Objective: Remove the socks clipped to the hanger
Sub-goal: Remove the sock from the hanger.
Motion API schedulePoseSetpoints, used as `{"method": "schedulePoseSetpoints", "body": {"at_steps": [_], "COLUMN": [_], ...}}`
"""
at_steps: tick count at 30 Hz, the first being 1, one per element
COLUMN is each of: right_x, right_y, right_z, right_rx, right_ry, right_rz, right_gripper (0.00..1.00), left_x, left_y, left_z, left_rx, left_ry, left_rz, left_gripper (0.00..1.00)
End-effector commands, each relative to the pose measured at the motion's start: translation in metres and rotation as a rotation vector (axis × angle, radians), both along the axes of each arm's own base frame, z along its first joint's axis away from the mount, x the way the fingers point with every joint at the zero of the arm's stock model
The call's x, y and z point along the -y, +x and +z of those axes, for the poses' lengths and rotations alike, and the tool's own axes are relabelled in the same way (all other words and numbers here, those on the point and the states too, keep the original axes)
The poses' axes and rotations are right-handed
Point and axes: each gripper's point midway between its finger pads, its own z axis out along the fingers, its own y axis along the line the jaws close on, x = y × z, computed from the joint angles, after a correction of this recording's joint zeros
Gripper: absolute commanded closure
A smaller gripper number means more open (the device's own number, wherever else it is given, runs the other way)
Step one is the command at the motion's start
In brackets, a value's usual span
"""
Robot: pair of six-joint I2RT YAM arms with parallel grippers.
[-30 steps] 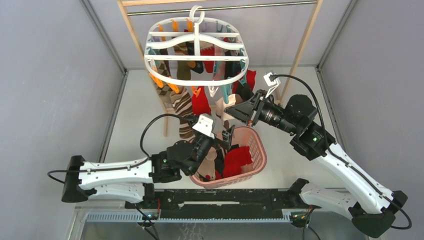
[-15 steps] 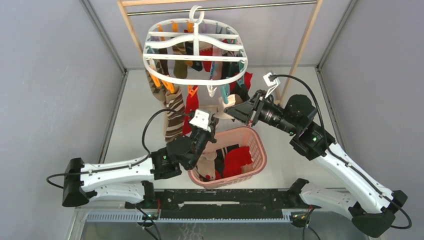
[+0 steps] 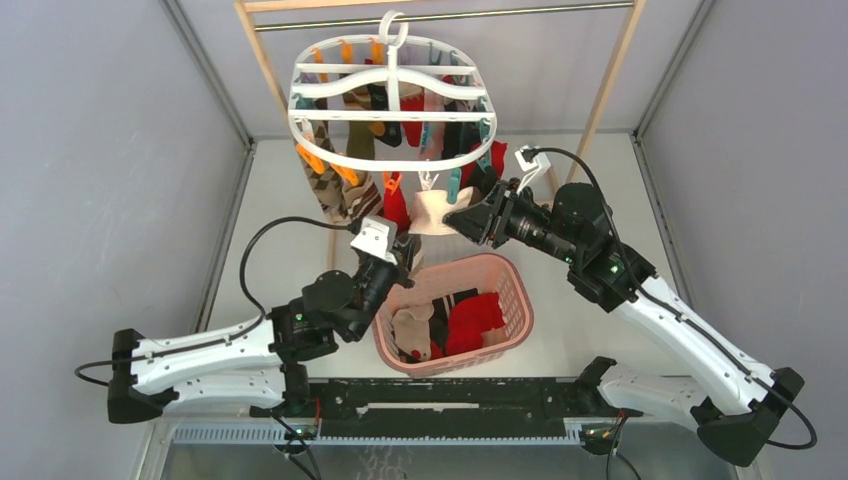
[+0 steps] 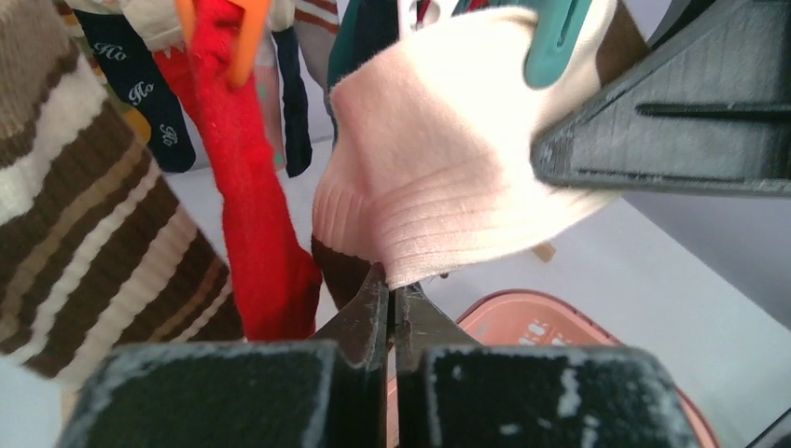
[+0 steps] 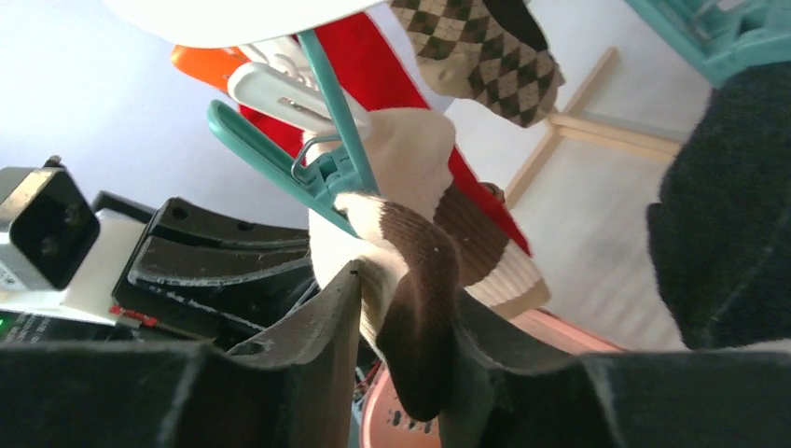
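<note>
A wooden-framed rail (image 3: 608,90) stands at the far side of the white table (image 3: 280,230). From it hangs the large white plastic oval hanger (image 3: 390,117), with many socks clipped under its rim. Just near of the hanger sits a pink lattice basket (image 3: 524,312); it holds a red sock (image 3: 472,315) and some pale and dark ones.

Both black-and-white arms reach toward the hanger's near edge. They meet at one cream sock with brown toe and heel (image 4: 448,177), which is pinned at its top by a teal plastic clip (image 5: 322,173).

The left gripper (image 4: 392,285) comes up from below with its jaws clenched together. The corner of the cream sock's lower hem appears to be nipped between their tips.

The right gripper (image 5: 410,289) comes in from the right, just under the teal clip. Its jaws stand apart on either side of the sock's brown tip and the fabric fills the gap between them. Whether they are squeezing it cannot be told.

Left of the cream sock hang a long red sock on an orange clip (image 4: 252,187) and a brown-and-cream striped sock (image 4: 84,215). A brown argyle sock (image 5: 485,56) hangs farther back.
</note>
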Motion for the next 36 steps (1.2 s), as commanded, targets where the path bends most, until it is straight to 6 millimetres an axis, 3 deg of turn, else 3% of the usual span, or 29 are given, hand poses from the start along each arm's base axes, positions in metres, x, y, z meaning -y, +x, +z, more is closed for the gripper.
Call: {"method": "schedulePoseSetpoints", "body": {"at_steps": [1,8,16,19,36], "right_x": [0.016,0.035,0.048,0.044,0.011], "right_y": [0.009,0.009,0.022,0.025,0.032], "right_z": [0.008,0.031,0.053,0.057,0.072], "right_rx": [0.074,0.187,0.317,0.35,0.502], "right_ry": [-0.031,-0.019,-0.086,-0.094,-0.107], "right_rz": [-0.079,-0.122,-0.2,-0.195,-0.182], "right_gripper": [0.56,0.4,0.29,0.14,0.24], "left_x": [0.0,0.002,0.001,0.001,0.004], "left_y": [-0.001,0.011,0.015,0.016,0.015], "left_z": [-0.003,-0.007,-0.007,-0.007,-0.011], "left_rx": [-0.024,-0.064,-0.073,-0.074,-0.083], "left_ry": [0.034,0.086,0.084,0.083,0.082], "left_rz": [-0.011,0.001,-0.003,-0.004,-0.03], "left_gripper": [1.0,1.0,1.0,1.0,1.0]}}
